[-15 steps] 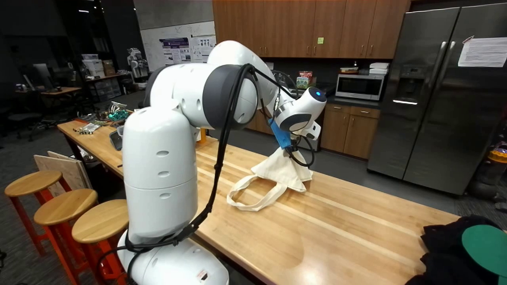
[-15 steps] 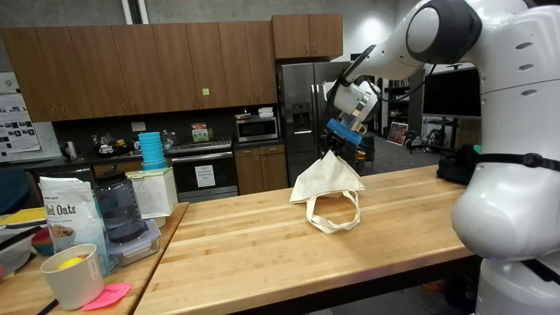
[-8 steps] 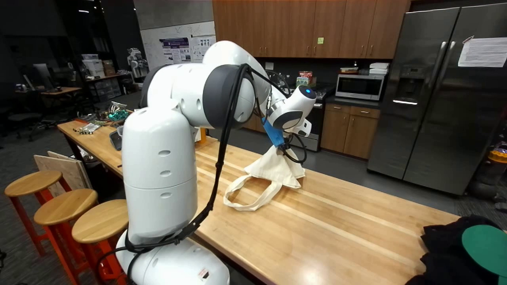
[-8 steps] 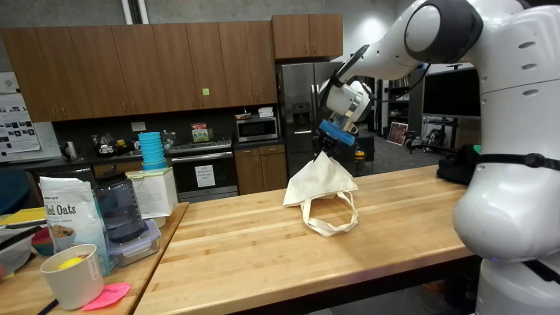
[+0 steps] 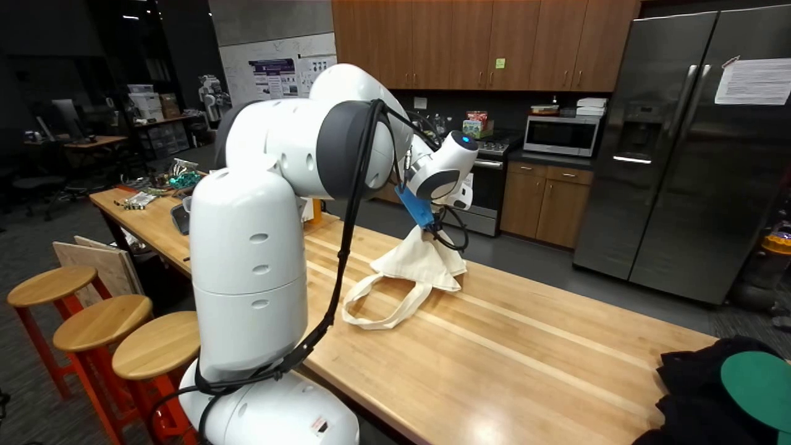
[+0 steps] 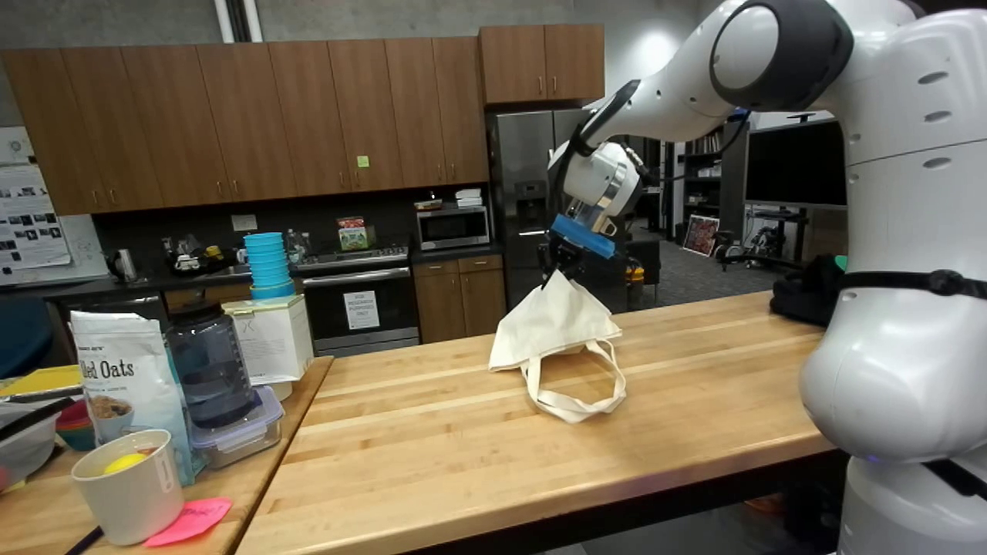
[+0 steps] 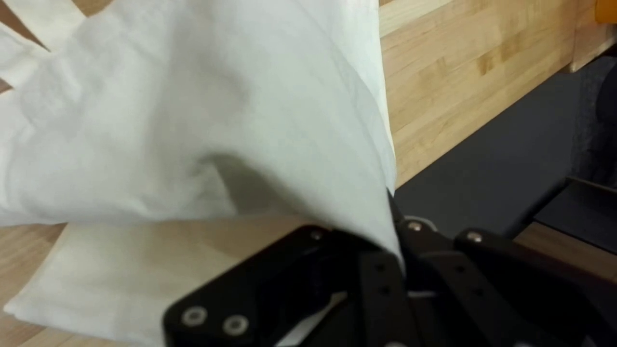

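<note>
Black two-finger gripper (image 6: 552, 273) pinches cream cloth tote bag (image 5: 415, 258); in an exterior view, looped cream strap (image 5: 413, 301) at bag's 7 o'clock, on pale wooden tabletop (image 5: 507, 352)

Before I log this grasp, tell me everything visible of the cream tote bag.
The cream tote bag, plain and cotton-looking, hangs tent-like and creased from a peak pinched in the gripper, which is shut on it. A looped strap handle of matching fabric lies on the wooden table. Below the grip its panels flare outward; their lower edges touch the table.
</note>
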You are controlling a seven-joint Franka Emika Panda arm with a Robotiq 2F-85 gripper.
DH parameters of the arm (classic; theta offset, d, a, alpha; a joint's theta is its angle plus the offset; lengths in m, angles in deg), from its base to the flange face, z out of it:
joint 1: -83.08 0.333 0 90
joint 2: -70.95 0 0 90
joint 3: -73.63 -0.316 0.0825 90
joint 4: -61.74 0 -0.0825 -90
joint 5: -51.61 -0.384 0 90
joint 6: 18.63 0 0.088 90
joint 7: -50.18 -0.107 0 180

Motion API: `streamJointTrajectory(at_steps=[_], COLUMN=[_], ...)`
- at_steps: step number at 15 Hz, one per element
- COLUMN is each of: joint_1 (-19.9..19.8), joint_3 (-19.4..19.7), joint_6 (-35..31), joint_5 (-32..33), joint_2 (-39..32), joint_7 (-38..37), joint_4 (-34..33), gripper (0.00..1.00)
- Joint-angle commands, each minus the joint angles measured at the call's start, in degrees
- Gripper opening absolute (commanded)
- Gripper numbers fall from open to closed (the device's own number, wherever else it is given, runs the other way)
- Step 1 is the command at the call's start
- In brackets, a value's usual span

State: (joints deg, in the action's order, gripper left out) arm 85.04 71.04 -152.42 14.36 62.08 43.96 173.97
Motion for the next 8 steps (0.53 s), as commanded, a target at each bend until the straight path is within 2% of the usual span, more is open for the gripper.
streamJointTrajectory(at_steps=[1,8], joint_1=[0.26,0.89], joint_3=[-0.4,-1.02], joint_6=[-0.15,-0.42], joint_5=[1.41,2.89], joint_2=[0.54,0.32], joint_7=[-1.32,-1.92], joint_4=[-0.2,-0.4], gripper=[0.01,0.01])
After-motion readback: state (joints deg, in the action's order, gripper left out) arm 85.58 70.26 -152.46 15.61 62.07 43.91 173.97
